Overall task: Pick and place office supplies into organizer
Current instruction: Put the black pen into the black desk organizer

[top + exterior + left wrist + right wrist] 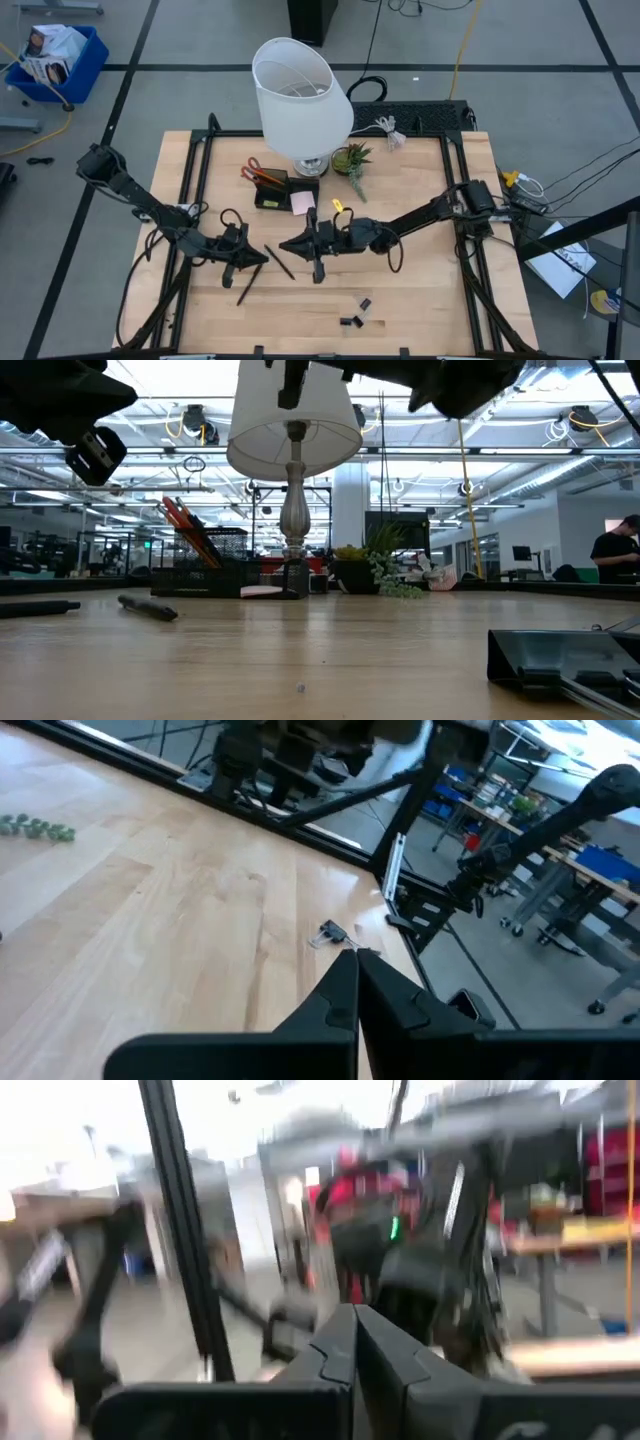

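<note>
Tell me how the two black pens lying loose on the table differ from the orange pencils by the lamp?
The black pens lie flat on the bare wood, uncrossed near the left gripper; the orange pencils stand slanted inside the organizer. The pens are dark, the pencils bright orange. The pens sit out in the table's middle, the pencils at the lamp's foot. Both are slim writing sticks.

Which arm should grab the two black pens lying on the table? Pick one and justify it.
Left, probably. The left gripper, shut and empty, hovers right beside the black pens. The right gripper, also shut, sits just past them, slightly farther away.
</note>
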`<action>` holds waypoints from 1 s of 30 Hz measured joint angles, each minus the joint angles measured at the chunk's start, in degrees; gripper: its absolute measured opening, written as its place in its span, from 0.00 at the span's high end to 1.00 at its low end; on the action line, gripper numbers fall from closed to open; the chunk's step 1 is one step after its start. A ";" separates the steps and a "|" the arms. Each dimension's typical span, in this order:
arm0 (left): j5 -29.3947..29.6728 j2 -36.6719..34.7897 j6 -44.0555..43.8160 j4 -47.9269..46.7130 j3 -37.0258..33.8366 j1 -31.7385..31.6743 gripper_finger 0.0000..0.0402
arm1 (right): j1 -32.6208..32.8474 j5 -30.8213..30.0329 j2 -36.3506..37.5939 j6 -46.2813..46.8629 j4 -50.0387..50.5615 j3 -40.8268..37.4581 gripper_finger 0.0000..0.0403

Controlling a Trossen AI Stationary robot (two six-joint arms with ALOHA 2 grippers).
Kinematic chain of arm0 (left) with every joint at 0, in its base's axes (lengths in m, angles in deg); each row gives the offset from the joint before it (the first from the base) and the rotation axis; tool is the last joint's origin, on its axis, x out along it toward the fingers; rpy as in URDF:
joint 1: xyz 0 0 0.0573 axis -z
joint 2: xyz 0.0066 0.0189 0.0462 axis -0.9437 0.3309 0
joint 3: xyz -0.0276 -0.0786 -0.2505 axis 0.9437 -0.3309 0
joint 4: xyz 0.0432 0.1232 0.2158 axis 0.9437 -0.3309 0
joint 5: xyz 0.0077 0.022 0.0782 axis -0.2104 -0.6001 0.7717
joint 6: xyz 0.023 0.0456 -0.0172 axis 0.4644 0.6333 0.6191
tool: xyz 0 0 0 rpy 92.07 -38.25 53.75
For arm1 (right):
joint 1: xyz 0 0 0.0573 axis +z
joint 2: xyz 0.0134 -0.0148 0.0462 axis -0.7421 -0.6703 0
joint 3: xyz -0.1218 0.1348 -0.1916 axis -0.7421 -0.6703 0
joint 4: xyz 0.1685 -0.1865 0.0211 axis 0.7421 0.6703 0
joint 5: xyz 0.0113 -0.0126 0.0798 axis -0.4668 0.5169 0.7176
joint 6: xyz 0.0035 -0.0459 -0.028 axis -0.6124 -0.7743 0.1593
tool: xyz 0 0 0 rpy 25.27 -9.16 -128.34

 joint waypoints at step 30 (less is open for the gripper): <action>-4.79 0.02 -5.26 -7.84 0.00 1.77 0.59 | 4.73 -25.75 -17.63 2.28 51.05 20.50 0.39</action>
